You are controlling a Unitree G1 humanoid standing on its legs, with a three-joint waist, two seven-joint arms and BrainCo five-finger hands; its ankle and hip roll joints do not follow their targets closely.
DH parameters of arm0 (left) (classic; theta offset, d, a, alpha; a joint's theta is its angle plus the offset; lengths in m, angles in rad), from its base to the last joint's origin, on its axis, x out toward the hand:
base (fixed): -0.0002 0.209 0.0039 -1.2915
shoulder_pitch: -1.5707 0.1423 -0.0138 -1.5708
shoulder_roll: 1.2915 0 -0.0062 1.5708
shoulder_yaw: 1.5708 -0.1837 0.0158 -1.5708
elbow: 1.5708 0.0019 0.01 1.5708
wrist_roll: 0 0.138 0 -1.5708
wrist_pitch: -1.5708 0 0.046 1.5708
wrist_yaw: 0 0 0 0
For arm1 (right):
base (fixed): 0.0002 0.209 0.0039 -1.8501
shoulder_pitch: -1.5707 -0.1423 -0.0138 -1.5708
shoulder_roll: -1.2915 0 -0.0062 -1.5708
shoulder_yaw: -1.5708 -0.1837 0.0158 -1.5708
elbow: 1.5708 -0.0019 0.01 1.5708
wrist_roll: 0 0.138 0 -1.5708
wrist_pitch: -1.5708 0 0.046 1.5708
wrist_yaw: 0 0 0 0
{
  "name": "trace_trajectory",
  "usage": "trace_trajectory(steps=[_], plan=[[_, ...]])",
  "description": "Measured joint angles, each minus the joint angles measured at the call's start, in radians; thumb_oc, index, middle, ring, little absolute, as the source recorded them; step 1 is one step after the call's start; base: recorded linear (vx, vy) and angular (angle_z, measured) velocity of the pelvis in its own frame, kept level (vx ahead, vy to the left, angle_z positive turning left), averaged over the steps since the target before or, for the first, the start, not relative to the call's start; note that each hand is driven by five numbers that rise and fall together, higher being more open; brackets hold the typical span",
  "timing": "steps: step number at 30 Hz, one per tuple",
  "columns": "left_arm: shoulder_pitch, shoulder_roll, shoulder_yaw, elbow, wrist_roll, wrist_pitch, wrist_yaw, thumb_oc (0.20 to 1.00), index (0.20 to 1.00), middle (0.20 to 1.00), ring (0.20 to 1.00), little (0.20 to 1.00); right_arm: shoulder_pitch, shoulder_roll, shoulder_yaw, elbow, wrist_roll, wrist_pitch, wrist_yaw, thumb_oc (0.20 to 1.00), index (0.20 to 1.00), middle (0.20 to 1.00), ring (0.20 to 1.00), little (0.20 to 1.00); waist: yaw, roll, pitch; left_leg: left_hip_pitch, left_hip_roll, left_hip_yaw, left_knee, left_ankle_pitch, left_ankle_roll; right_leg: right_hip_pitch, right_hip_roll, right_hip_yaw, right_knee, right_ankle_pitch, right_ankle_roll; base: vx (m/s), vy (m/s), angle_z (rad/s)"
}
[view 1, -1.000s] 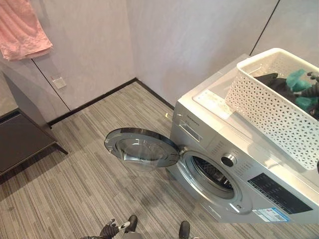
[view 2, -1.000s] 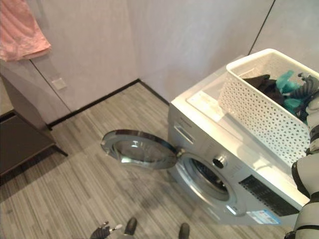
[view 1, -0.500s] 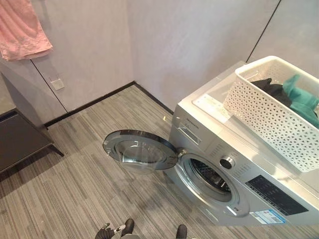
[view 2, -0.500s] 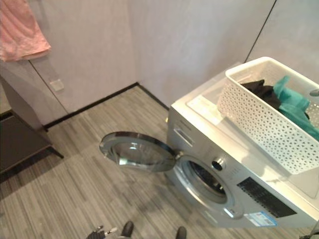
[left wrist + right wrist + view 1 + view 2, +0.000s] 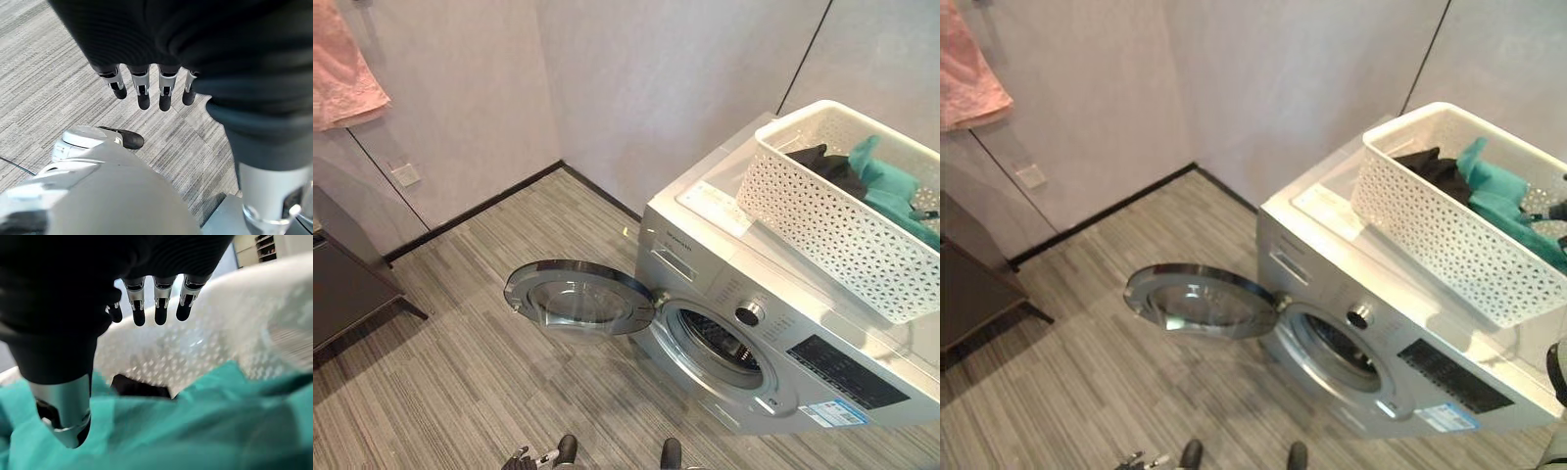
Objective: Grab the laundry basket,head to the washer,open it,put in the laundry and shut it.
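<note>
white perforated basket [image 5: 832, 240] atop washer [image 5: 773, 362], teal laundry [image 5: 195, 421] inside; right robot hand [image 5: 146, 289] fingers relaxed, spread.

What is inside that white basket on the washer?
The basket holds a teal cloth and a black garment. Anything beneath them is covered.

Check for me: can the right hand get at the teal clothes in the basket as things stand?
Probably yes. The right hand hangs open just above the teal clothes, inside the white basket on the washer; nothing lies between them.
</note>
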Motion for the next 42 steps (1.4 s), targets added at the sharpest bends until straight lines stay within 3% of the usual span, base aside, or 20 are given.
trace_trajectory(steps=[14,16,18,19,20,21,22,23,24,37,42], plan=[[0.009,0.0,-0.001,-0.028,-0.002,0.0,0.004,1.0,1.0,1.0,1.0,1.0,-0.017,0.027,-0.001,0.05,0.0,0.008,-0.002,1.0,1.0,1.0,1.0,1.0,0.035,0.009,0.001,-0.019,-0.001,-0.023,0.001,0.001,-0.001,-0.002,0.0,-0.027,0.007,-0.007,0.002,0.01,-0.013,0.05],[0.008,0.0,-0.001,-0.029,-0.002,0.0,0.004,1.0,1.0,1.0,1.0,1.0,-0.017,0.027,-0.002,0.064,0.0,0.008,-0.002,0.959,0.959,0.959,0.959,0.959,0.039,0.01,0.001,-0.02,-0.002,-0.023,0.001,0.001,-0.002,-0.002,0.0,-0.028,0.007,-0.008,0.003,0.0,0.0,0.0],[0.008,0.0,-0.002,-0.027,-0.001,0.0,0.004,1.0,1.0,1.0,1.0,1.0,-0.017,0.028,-0.003,0.073,0.0,0.009,-0.002,0.856,0.856,0.856,0.856,0.856,0.039,0.011,0.002,-0.02,-0.002,-0.024,0.0,0.001,-0.002,-0.002,0.0,-0.029,0.007,-0.011,0.005,0.0,0.0,0.0],[0.01,0.0,-0.007,-0.027,0.0,0.0,0.004,1.0,1.0,1.0,1.0,1.0,-0.016,0.027,-0.021,0.081,0.0,0.009,-0.002,0.746,0.746,0.746,0.746,0.746,0.039,0.013,0.003,-0.021,-0.002,-0.025,0.0,0.001,-0.002,-0.001,0.0,-0.03,0.005,-0.016,0.009,0.0,0.0,0.0],[0.011,0.0,-0.008,-0.027,0.0,0.0,0.004,1.0,1.0,1.0,1.0,1.0,-0.016,0.028,-0.031,0.083,0.0,0.01,-0.002,0.718,0.718,0.718,0.718,0.718,0.039,0.014,0.004,-0.021,-0.002,-0.025,0.0,0.002,-0.002,-0.001,0.0,-0.03,0.005,-0.016,0.009,0.0,0.0,0.0],[0.011,0.0,-0.009,-0.027,0.001,0.0,0.004,1.0,1.0,1.0,1.0,1.0,-0.016,0.028,-0.04,0.085,0.0,0.01,-0.002,0.598,0.598,0.598,0.598,0.598,0.04,0.015,0.005,-0.021,-0.002,-0.026,0.0,0.002,-0.002,-0.001,0.0,-0.03,0.006,-0.016,0.009,0.0,0.0,0.0],[0.011,0.0,-0.009,-0.027,0.001,0.0,0.004,1.0,1.0,1.0,1.0,1.0,-0.016,0.027,-0.042,0.086,0.001,0.01,-0.003,0.57,0.57,0.57,0.57,0.57,0.04,0.017,0.006,-0.02,-0.002,-0.026,0.0,0.002,-0.002,0.0,0.0,-0.03,0.006,-0.016,0.009,0.0,0.0,0.0],[0.01,0.0,-0.009,-0.027,0.002,0.0,0.004,1.0,1.0,1.0,1.0,1.0,-0.016,0.027,-0.043,0.087,0.0,0.011,-0.003,0.438,0.438,0.438,0.438,0.438,0.039,0.018,0.008,-0.02,-0.002,-0.026,0.0,0.002,-0.002,0.0,0.0,-0.03,0.006,-0.016,0.009,0.0,0.0,0.0],[0.01,0.0,-0.008,-0.027,0.002,0.0,0.004,1.0,1.0,1.0,1.0,1.0,-0.015,0.028,-0.043,0.088,0.0,0.011,-0.003,0.2,0.2,0.2,0.2,0.2,0.04,0.02,0.011,-0.021,-0.002,-0.026,0.0,0.002,-0.003,0.0,0.0,-0.03,0.006,-0.016,0.009,0.0,0.0,0.0],[-0.001,0.002,-0.01,-0.027,0.051,0.001,0.006,1.0,1.0,1.0,1.0,1.0,-0.055,0.031,-0.053,0.099,0.008,0.015,-0.038,0.2,0.2,0.2,0.2,0.2,0.034,0.016,0.017,-0.016,-0.008,-0.023,0.0,0.003,-0.004,0.003,-0.008,-0.03,0.007,-0.009,0.006,0.0,0.0,0.0],[-0.014,0.005,-0.008,-0.026,0.05,0.001,0.009,1.0,1.0,1.0,1.0,1.0,-0.127,0.03,-0.053,0.048,0.097,0.01,-0.082,0.2,0.2,0.2,0.2,0.2,0.017,-0.001,0.029,-0.005,-0.009,-0.021,0.0,0.004,-0.006,0.012,-0.008,-0.027,0.007,-0.006,0.005,0.0,0.006,0.0]])
